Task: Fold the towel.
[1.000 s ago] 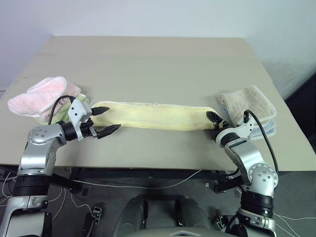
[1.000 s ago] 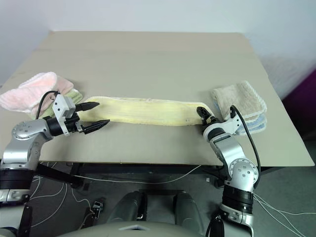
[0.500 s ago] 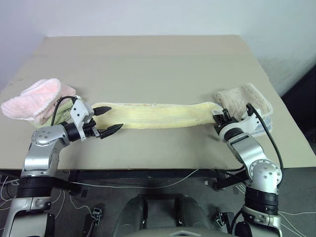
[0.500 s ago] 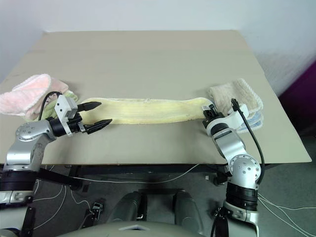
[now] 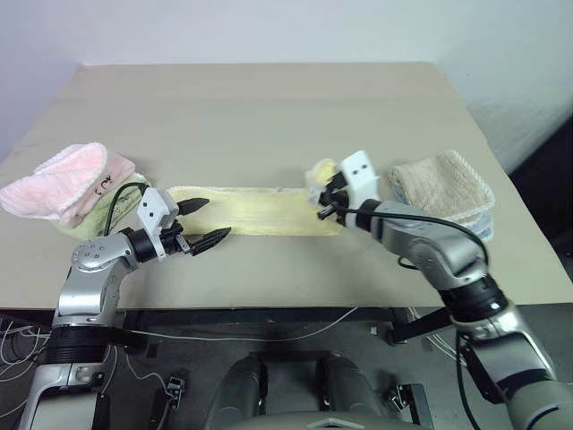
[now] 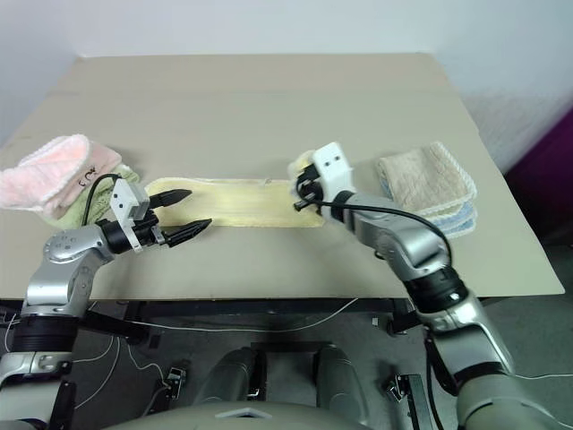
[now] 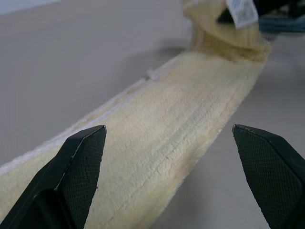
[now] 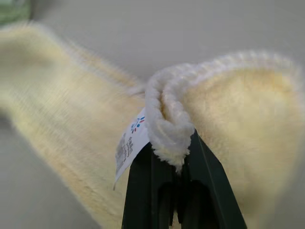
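The pale yellow towel point(image 5: 260, 210) lies stretched out along the near part of the desk point(image 5: 269, 116), and everything else is best placed from it. Most of its length rests flat on the desk top, a long strip with a whitish stitched edge running down the far side. Its right end is off the surface: the right pincer point(image 5: 328, 199) is clamped on that end, the two black fingers pressed together with the thick white edging bunched between them, and a small white label point(image 8: 129, 145) hangs from the cloth just beside the grip. That raised end curls up and back over the flat part of the towel, so a loose hump of cloth stands above the strip there.

At the towel's left end the left pincer point(image 5: 203, 222) hovers with its fingers spread wide, one black finger over the strip and the other by its near edge, pointing along it toward the raised end. Whether the fingertips touch the cloth I cannot tell.

Beyond the towel's left end sits a fluffy pink towel point(image 5: 63, 182), folded, on top of something pale green. Past the right end, well apart from the lifted corner, lies a folded beige towel point(image 5: 443, 186) on a light blue cloth.
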You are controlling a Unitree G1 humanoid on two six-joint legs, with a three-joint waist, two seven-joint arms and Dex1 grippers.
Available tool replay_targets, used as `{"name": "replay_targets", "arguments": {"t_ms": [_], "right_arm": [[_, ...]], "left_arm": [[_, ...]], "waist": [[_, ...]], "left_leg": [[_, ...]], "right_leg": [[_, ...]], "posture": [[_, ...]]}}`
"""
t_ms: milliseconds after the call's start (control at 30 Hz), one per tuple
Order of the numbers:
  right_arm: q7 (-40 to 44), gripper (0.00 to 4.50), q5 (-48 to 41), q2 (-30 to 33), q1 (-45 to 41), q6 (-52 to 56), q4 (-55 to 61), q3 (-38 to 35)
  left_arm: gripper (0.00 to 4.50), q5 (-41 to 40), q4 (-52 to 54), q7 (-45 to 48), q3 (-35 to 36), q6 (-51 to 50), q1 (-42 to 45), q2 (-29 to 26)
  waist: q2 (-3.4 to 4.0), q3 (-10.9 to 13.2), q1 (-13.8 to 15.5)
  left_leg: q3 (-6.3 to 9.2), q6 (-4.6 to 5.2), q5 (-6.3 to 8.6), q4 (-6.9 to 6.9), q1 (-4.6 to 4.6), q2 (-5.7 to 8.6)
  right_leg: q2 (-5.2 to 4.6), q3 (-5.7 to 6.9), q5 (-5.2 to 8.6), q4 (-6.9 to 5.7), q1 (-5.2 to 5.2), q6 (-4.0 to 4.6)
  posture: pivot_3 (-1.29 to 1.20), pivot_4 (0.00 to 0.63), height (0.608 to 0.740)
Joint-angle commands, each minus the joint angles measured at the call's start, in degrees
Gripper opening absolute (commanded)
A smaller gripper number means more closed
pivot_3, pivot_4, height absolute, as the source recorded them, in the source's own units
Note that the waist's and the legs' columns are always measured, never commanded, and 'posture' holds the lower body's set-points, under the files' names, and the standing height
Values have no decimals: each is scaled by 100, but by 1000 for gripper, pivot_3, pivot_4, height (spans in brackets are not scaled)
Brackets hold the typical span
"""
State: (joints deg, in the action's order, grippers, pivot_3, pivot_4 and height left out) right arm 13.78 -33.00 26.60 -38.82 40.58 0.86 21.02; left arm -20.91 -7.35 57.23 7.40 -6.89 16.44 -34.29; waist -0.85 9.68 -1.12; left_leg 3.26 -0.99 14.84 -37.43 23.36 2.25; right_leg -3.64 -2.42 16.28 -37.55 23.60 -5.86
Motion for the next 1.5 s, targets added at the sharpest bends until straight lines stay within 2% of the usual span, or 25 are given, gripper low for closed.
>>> {"name": "replay_targets", "arguments": {"t_ms": [33,167,367,467,700,900,933,1000,1233,1367,1500], "right_arm": [[647,36,659,-480,-413,-314,-511,442],[1038,36,1242,-889,-488,-506,-927,649],[1284,36,1543,-1116,-331,-553,-992,343],[1462,662,1526,-1151,-191,-541,-775,202],[1850,3039,1233,-1066,399,-740,549,-362],[2148,3039,1080,-956,439,-868,853,-892],[2185,2866,1046,-989,378,-869,757,-966],[2257,2418,1158,-1038,210,-1015,216,-1043],[2312,43,1844,-1542,-455,-2296,-2287,-979],[2521,43,2241,-1685,-511,-2857,-3265,-808],[2717,43,2487,-1796,-365,-3127,-3629,-701]], "left_arm": [[4430,-31,283,-71,1,82,-8,39],[4430,-52,440,-159,64,53,-143,68],[4430,-140,675,-274,186,-22,-422,25],[4430,-205,777,-334,222,-74,-531,27],[4430,-616,1276,-718,541,-411,-1028,173],[4430,-1022,1810,-1139,983,-823,-1690,248],[4430,-1097,1874,-1253,1062,-912,-1754,284],[4430,-1205,2086,-1663,1207,-1096,-1937,474],[4430,-1584,2775,-3166,1538,-1917,-2235,1154],[4430,-1893,3112,-3977,1725,-2297,-2291,1538],[4430,-2158,3211,-4687,1889,-2764,-2295,1762]], "waist": [[0,0,-1],[-1,0,35],[0,0,18],[0,0,13],[0,0,11],[0,-1,12],[0,0,12],[-1,-1,10],[-2,-1,9],[-3,-2,23],[-3,-2,7]], "left_leg": [[0,0,0,0,1,0],[1,-2,-1,1,5,3],[3,-7,-3,10,4,6],[2,-9,-4,15,4,6],[3,-9,-4,21,5,6],[4,-10,-3,25,4,5],[4,-10,-3,25,4,5],[4,-10,-3,25,4,5],[3,-10,-4,25,0,5],[2,-11,-4,24,1,6],[3,-12,-5,25,0,6]], "right_leg": [[-1,0,0,0,2,0],[-6,0,0,0,6,0],[-11,-1,-1,0,12,0],[-15,-3,-1,0,14,1],[-17,-4,-1,2,17,1],[-18,-5,-1,5,15,1],[-18,-5,-1,6,14,1],[-19,-5,-1,7,13,1],[-17,-3,-2,8,10,2],[-15,-2,-2,9,9,2],[-12,-3,-2,8,10,1]], "posture": [[0,150,740],[0,150,740],[0,150,740],[0,150,740],[0,150,740],[0,150,740],[0,150,740],[0,150,740],[0,150,740],[0,150,740],[0,150,740]]}}
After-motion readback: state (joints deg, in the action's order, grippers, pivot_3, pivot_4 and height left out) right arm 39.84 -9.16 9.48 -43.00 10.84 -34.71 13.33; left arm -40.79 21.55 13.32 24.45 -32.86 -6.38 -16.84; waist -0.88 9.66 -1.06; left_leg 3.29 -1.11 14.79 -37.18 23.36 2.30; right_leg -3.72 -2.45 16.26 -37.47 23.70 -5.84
